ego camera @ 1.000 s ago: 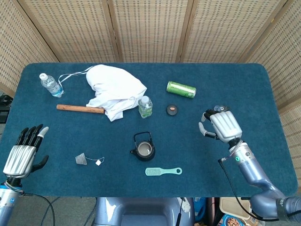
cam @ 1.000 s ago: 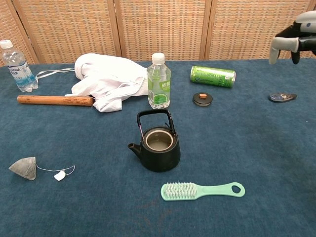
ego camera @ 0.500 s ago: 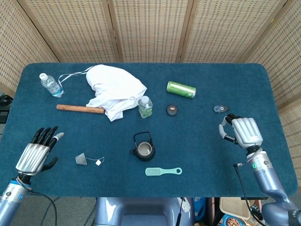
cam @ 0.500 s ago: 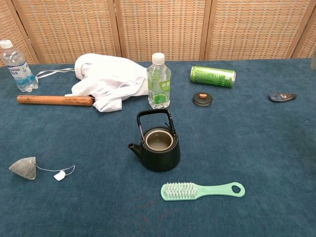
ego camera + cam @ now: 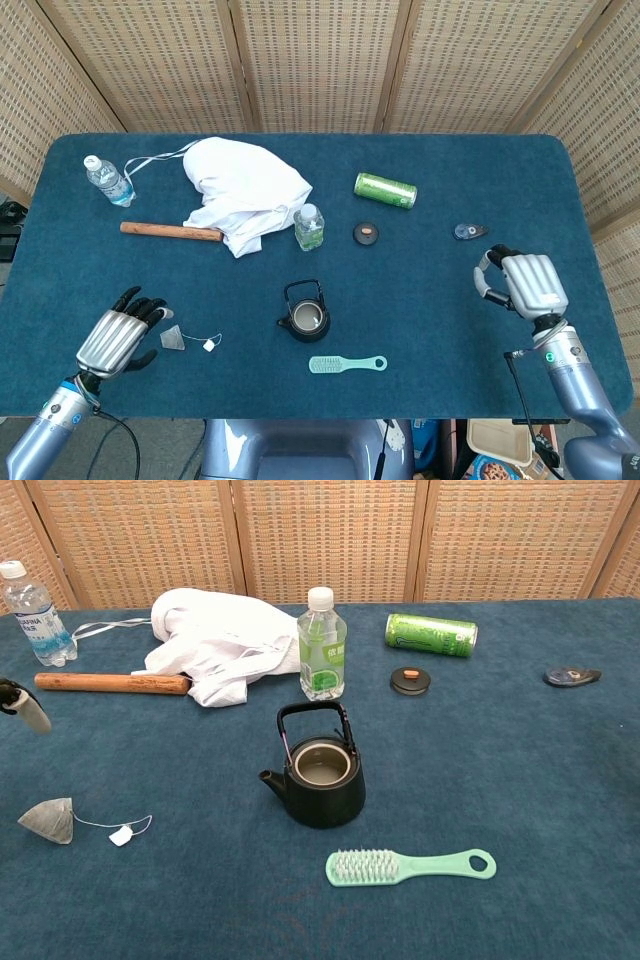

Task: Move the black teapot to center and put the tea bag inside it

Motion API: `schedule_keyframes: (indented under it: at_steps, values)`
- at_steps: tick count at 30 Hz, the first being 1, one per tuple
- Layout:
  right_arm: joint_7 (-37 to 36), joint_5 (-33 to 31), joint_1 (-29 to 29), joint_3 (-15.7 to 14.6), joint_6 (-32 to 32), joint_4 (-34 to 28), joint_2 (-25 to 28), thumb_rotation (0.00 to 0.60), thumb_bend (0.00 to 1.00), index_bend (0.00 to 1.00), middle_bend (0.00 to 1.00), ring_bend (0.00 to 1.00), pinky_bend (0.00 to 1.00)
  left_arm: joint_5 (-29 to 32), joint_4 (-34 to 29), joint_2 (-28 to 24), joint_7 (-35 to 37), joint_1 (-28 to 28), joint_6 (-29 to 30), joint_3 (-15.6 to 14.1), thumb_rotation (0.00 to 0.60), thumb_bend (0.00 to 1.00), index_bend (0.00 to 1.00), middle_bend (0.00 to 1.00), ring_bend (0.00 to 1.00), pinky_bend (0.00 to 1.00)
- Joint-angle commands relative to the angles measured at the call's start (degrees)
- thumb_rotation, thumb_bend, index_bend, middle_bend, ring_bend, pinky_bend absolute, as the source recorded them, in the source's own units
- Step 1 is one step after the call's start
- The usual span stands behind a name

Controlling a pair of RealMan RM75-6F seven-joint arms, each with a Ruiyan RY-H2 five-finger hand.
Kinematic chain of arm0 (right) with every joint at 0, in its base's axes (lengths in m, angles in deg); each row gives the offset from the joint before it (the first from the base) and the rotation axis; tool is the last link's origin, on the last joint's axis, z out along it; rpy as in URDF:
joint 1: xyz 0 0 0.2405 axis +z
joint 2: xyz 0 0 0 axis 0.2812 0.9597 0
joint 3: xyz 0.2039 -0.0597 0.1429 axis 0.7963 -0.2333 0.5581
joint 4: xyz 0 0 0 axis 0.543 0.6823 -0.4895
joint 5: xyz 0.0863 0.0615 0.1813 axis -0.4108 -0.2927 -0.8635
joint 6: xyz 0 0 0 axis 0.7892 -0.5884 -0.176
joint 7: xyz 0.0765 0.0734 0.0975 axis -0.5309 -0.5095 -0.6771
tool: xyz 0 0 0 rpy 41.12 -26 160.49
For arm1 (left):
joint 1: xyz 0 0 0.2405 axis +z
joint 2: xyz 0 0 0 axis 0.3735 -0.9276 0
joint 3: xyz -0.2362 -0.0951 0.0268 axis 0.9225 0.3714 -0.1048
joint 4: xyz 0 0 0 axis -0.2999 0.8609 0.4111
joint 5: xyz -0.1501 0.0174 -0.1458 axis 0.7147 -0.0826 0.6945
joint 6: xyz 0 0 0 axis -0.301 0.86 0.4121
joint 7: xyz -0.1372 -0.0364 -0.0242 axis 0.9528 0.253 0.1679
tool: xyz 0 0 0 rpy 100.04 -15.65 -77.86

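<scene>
The black teapot [image 5: 305,316] [image 5: 318,778] stands lidless near the table's middle, handle upright. The grey tea bag [image 5: 172,338] [image 5: 48,820] lies to its left, its string and white tag [image 5: 122,835] trailing toward the pot. My left hand [image 5: 118,338] hovers just left of the tea bag with fingers apart, holding nothing; only a fingertip [image 5: 26,708] of it shows at the chest view's left edge. My right hand [image 5: 525,285] is at the table's right side, fingers curled, empty, far from the pot.
A mint brush [image 5: 347,364] lies in front of the teapot. Behind it stand a small green-label bottle [image 5: 309,227], a white cloth [image 5: 246,190], a wooden rod [image 5: 170,231], a green can [image 5: 385,189], a black lid [image 5: 366,234] and a water bottle [image 5: 107,180]. A small dark object [image 5: 467,231] lies right.
My left hand has moved right and inward, ending beside the tea bag. My right hand has drawn back to the right, off the small dark object.
</scene>
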Motion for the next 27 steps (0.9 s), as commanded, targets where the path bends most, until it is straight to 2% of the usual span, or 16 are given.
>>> schedule_keyframes:
  at_steps: [1, 4, 8, 15, 21, 27]
  values:
    - [-0.4, 0.5, -0.6, 0.2, 0.0, -0.1, 0.3, 0.000, 0.67, 0.47, 0.43, 0.48, 0.73, -0.8, 1.3, 2.9, -1.6, -0.6, -0.3, -0.3, 0.600, 0.25, 0.35, 0.38, 0.37, 0.32]
    - [-0.9, 1.1, -1.1, 0.6, -0.1, -0.1, 0.5, 0.000, 0.67, 0.47, 0.43, 0.48, 0.73, -1.0, 2.5, 5.5, -3.0, -0.7, -0.1, -0.4, 0.600, 0.25, 0.39, 0.45, 0.44, 0.47]
    - [-1.4, 1.8, -1.7, 0.9, -0.6, 0.1, 0.6, 0.000, 0.67, 0.47, 0.43, 0.48, 0.73, -0.5, 4.0, 8.1, -4.1, -1.2, -0.8, -0.5, 0.600, 0.26, 0.41, 0.52, 0.50, 0.57]
    - [-1.7, 2.5, -2.2, 1.4, -1.6, 0.5, 0.4, 0.000, 0.67, 0.47, 0.43, 0.48, 0.73, 2.1, 5.5, 10.9, -5.7, -1.7, -2.4, -0.5, 0.600, 0.26, 0.44, 0.62, 0.59, 0.68]
    - [-1.8, 3.1, -2.7, 1.8, -2.1, 0.5, 0.4, 0.000, 0.68, 0.47, 0.43, 0.48, 0.73, 4.9, 6.5, 12.7, -8.6, -2.2, -2.8, 0.3, 0.600, 0.26, 0.47, 0.75, 0.70, 0.78]
    - [-2.0, 3.4, -3.2, 2.2, -2.5, 0.5, 0.6, 0.000, 0.67, 0.47, 0.43, 0.48, 0.73, 7.7, 6.7, 13.8, -11.0, -2.7, -3.4, 0.8, 0.600, 0.26, 0.49, 0.80, 0.75, 0.80]
